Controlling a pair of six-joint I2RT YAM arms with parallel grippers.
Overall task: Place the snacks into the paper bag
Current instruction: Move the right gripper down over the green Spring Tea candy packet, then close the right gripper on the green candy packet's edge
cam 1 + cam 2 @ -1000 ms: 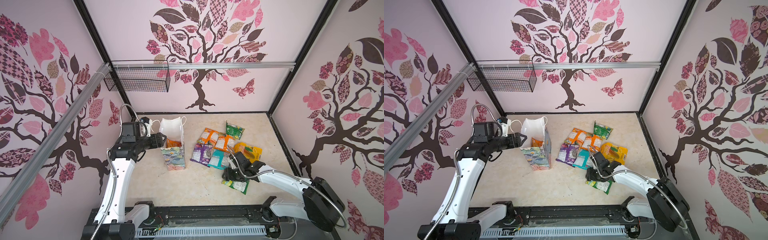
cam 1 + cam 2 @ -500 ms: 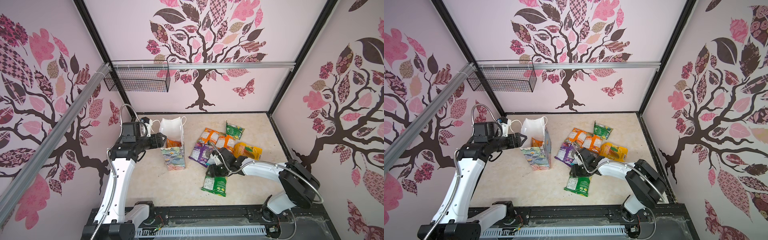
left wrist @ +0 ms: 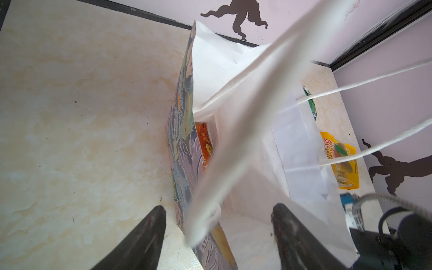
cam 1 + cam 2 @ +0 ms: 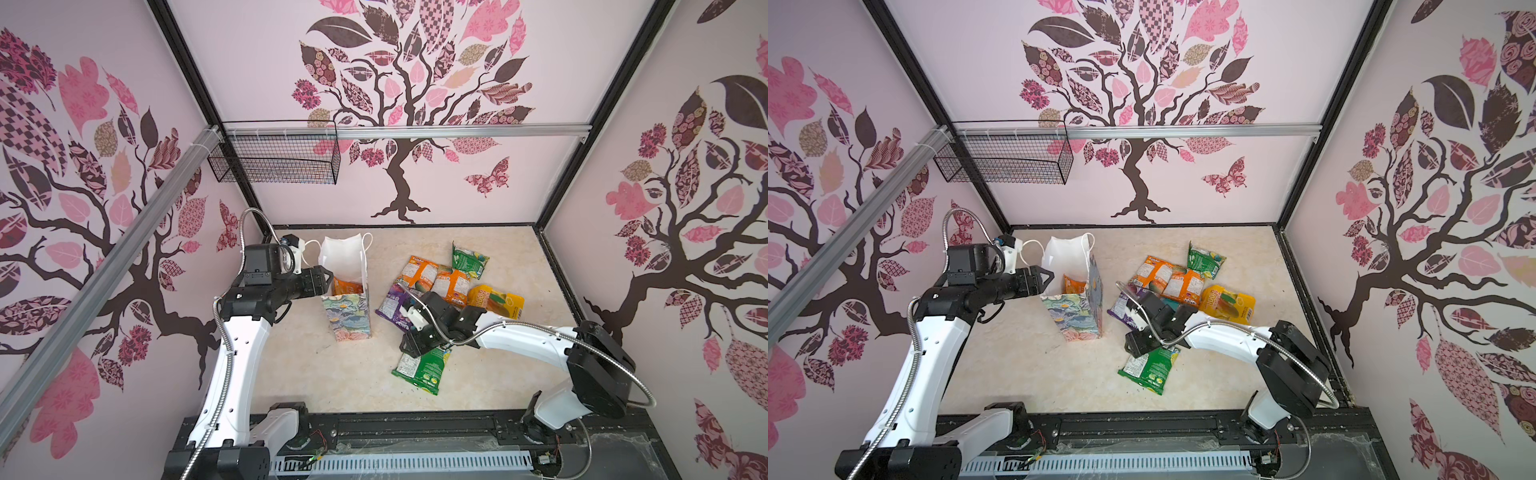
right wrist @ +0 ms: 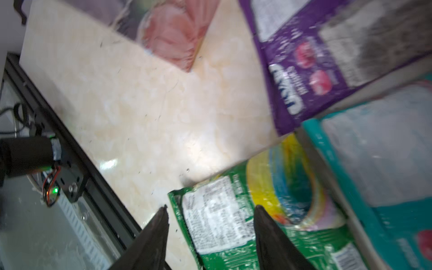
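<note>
Left claw (image 3: 218, 207): jaws wide, astride the rim of the tall flower-printed paper bag (image 4: 348, 322); a blurred white strip (image 3: 245, 117) crosses the gap.
Right claw (image 5: 211, 207): jaws apart over a corner of the crinkly green foil packet (image 4: 417, 370), near the bag; grip unclear.
Green packet's label: white panel, print unreadable.
Inside bag: orange foil packet (image 4: 348, 286), mostly hidden.
Beside bag: purple foil packet (image 5: 304, 77), lettering blurred; teal foil packet (image 5: 397, 222), cut off.

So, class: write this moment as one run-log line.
left gripper: open at paper bag rim | right gripper: open over green packet on table | orange packet inside bag
</note>
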